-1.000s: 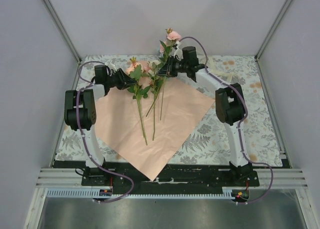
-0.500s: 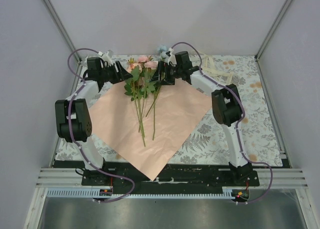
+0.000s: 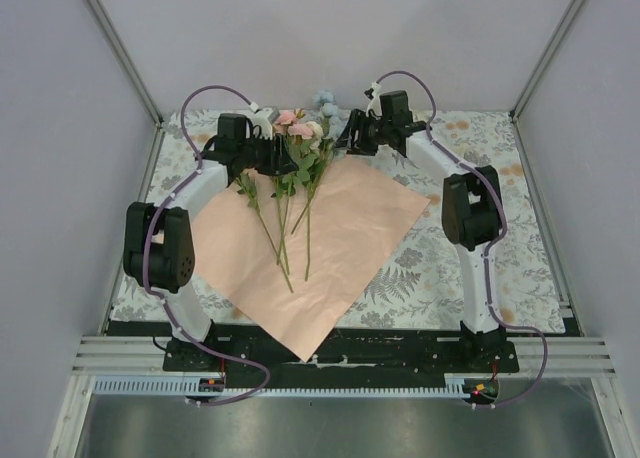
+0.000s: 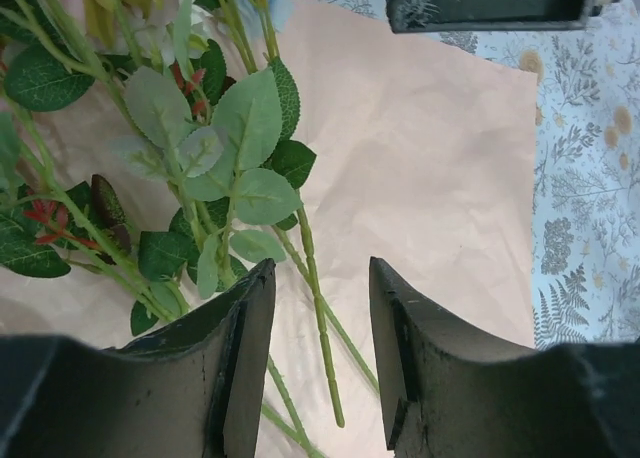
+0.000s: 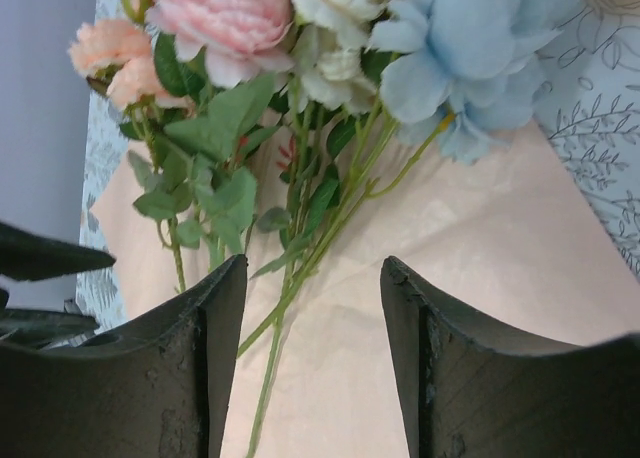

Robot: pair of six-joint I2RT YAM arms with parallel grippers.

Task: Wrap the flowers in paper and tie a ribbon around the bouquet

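So this is the laying-out stage. The flowers (image 3: 295, 168) are lying in a loose bunch on the paper (image 3: 345, 233). The heads are up at the paper's far corner, a couple of blooms hang just past it, and the stems fan down toward the middle of the sheet. The paper is a flat diamond on the table (image 3: 440, 268), with one corner pointing at the near edge. Nothing is folded yet.

Both claws hover at the far corner, either side of the blooms. The left gripper (image 4: 320, 273) has its jaws apart with nothing pinched; the stems just lie on the paper below it. Same for the right gripper (image 5: 312, 268): spread, empty, looking down at the leafy stems.

I can't pick out the ribbon for sure in any view, so tying looks a long way off.

My guess is the next job is tightening the fanned stems into one bundle. Then one claw pinches a side corner of the sheet and folds it over while the other pins the stems. Thin paper lying flat on the cloth looks fiddly to get under.
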